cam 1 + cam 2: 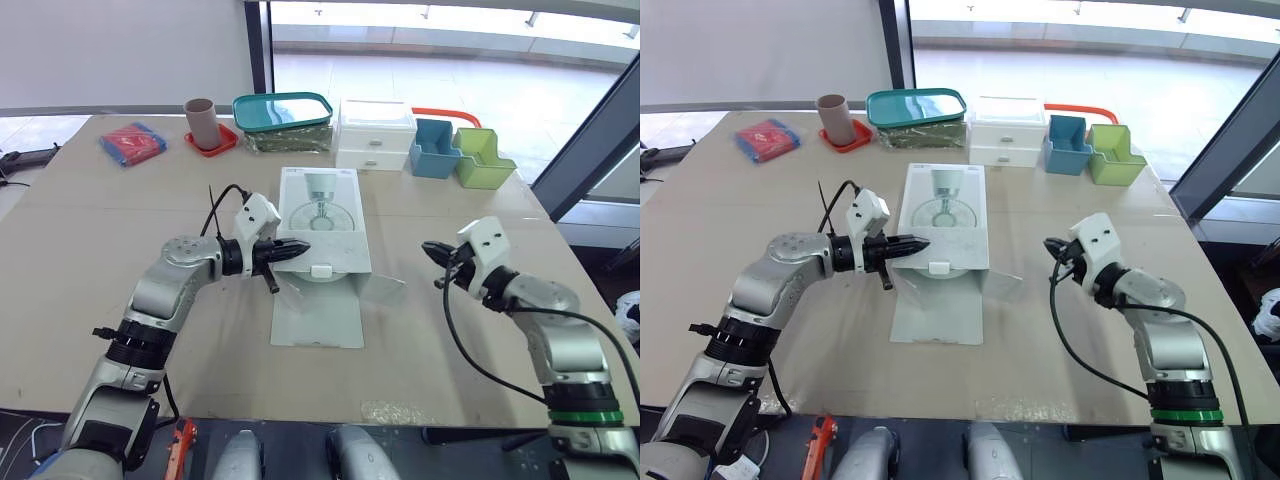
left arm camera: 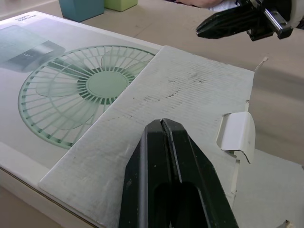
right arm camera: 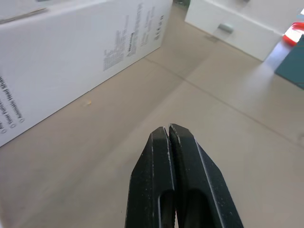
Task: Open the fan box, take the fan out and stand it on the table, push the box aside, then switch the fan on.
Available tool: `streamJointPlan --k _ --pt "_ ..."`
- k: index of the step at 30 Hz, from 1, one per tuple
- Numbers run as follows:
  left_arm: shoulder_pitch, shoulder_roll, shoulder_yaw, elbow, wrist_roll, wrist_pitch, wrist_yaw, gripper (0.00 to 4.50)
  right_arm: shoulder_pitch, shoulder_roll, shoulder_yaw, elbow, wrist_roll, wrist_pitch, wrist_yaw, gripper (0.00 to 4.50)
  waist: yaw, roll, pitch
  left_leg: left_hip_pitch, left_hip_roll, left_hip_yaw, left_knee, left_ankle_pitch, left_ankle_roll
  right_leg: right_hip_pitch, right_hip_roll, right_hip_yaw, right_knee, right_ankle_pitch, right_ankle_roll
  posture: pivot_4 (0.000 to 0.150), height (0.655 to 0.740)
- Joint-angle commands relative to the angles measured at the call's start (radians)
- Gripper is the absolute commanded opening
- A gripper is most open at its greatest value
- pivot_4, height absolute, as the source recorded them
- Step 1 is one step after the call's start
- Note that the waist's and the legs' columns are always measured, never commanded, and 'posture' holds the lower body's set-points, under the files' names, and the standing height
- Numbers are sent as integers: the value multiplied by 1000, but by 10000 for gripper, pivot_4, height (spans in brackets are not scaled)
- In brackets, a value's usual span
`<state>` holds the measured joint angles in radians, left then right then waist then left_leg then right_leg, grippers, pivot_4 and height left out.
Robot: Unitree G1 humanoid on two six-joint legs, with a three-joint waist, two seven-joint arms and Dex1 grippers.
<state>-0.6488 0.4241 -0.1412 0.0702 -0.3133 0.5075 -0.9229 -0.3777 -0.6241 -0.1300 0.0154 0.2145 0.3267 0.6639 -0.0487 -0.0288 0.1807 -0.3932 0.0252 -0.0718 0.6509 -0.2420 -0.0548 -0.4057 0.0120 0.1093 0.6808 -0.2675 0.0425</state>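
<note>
The white fan box, printed with a fan picture, lies flat at the middle of the table. Its near end is open: a long flap lies on the table toward me, and a small side flap sticks out to the right. A rough-faced flap with a tab is folded back over the box top. My left gripper is shut and empty, its tip over the near part of the box top. My right gripper is shut and empty, hanging above the table a short way right of the box. The fan is hidden inside.
Along the far edge stand a red packet, a brown cup on a red coaster, a teal-lidded container, a white drawer unit, a blue bin and a green bin. An orange tool lies below the near edge.
</note>
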Motion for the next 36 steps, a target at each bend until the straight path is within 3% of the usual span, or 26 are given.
streamJointPlan --k 1,12,31,36 --pt "-7 3 -2 10 8 4 2 0 -58 -3 -25 -35 40 -33 24 596 0 0 0 0 0 0 0 0 0 0 0 0 0 0 0 1500 7400" --pt "5 5 0 -2 6 -1 4 0 -129 104 165 -290 110 101 62 596 1 0 0 0 0 -1 0 0 0 0 0 -1 0 0 0 1500 7400" --pt "6 4 4 -14 2 -11 2 0 -102 152 283 -170 9 91 50 596 1 0 0 0 0 -1 0 0 0 0 -1 -1 0 0 0 1500 7400" --pt "7 -9 45 -57 -70 -3 -23 0 -94 161 280 -167 8 86 47 596 1 0 0 0 0 -1 0 0 0 0 -1 -1 0 0 0 1500 7400"
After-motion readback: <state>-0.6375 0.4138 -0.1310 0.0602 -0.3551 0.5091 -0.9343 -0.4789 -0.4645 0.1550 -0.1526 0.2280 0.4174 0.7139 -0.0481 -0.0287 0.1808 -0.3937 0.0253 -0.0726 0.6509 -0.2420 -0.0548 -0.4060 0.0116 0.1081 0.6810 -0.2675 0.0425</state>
